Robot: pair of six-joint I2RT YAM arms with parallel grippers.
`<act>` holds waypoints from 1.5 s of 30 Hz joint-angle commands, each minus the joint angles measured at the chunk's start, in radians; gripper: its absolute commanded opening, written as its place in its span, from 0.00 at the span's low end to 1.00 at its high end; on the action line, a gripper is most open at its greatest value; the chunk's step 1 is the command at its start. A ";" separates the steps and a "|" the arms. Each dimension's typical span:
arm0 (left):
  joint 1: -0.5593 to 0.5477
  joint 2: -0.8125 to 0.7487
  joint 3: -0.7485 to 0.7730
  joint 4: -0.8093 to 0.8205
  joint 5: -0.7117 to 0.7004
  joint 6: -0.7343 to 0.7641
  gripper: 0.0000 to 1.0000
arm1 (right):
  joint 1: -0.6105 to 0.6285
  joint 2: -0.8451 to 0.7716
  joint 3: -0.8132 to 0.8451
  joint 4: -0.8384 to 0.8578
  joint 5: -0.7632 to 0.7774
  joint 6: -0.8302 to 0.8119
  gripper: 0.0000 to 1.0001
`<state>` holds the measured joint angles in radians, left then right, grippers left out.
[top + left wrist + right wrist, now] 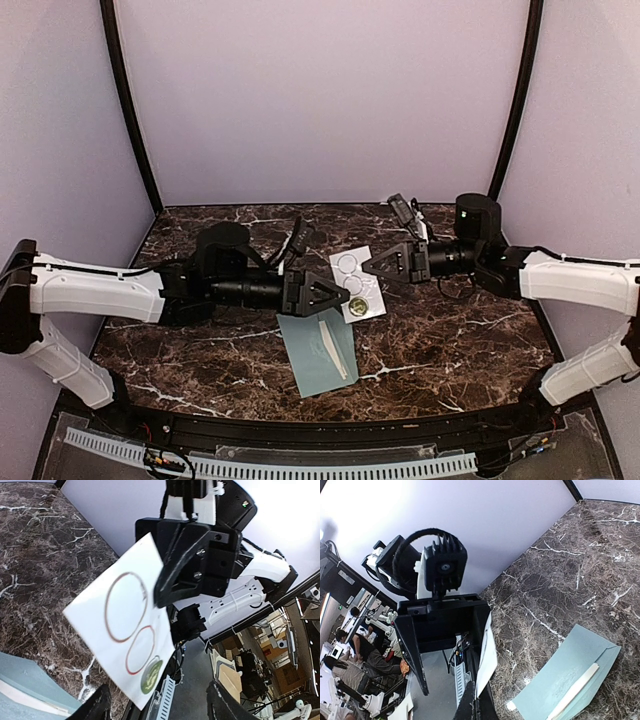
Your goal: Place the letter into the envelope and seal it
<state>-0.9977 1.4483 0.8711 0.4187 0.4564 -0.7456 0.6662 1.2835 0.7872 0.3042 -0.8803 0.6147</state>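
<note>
The pale blue-green envelope (318,352) lies flat on the marble table, in front of both grippers; it also shows in the left wrist view (20,680) and the right wrist view (555,680). A narrow off-white band (335,348) lies along it; I cannot tell if this is the letter's edge. No large sheet shows. My right gripper (368,266) is shut on the small white strip with three circles (358,283) and holds it off the table (120,630). My left gripper (343,297) is open, and the strip's free end hangs between its jaws (157,707).
A green round sticker (151,676) sits on the strip's lowest circle. A small black device (403,209) with cables is mounted on my right gripper. Dark curved posts and pale walls close in the table's (450,340) back and sides.
</note>
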 commanded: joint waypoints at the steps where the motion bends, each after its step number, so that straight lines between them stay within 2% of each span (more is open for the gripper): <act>1: 0.004 -0.042 -0.037 0.154 0.033 -0.055 0.61 | 0.017 0.011 0.030 0.057 -0.031 -0.001 0.00; 16: 0.018 0.035 -0.041 0.253 0.040 -0.146 0.43 | 0.033 0.018 0.026 0.073 -0.062 0.000 0.00; 37: 0.022 0.028 -0.068 0.197 -0.053 -0.156 0.46 | 0.035 0.007 0.019 0.071 -0.065 0.004 0.00; 41: 0.021 0.038 -0.065 0.230 -0.021 -0.168 0.43 | 0.036 0.017 0.018 0.075 -0.068 0.004 0.00; 45: 0.022 0.059 -0.062 0.284 0.020 -0.185 0.35 | 0.036 0.029 0.020 0.074 -0.065 0.003 0.00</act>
<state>-0.9798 1.5005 0.8162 0.6296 0.4313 -0.9192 0.6933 1.2980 0.7891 0.3412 -0.9291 0.6151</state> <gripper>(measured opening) 0.382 0.003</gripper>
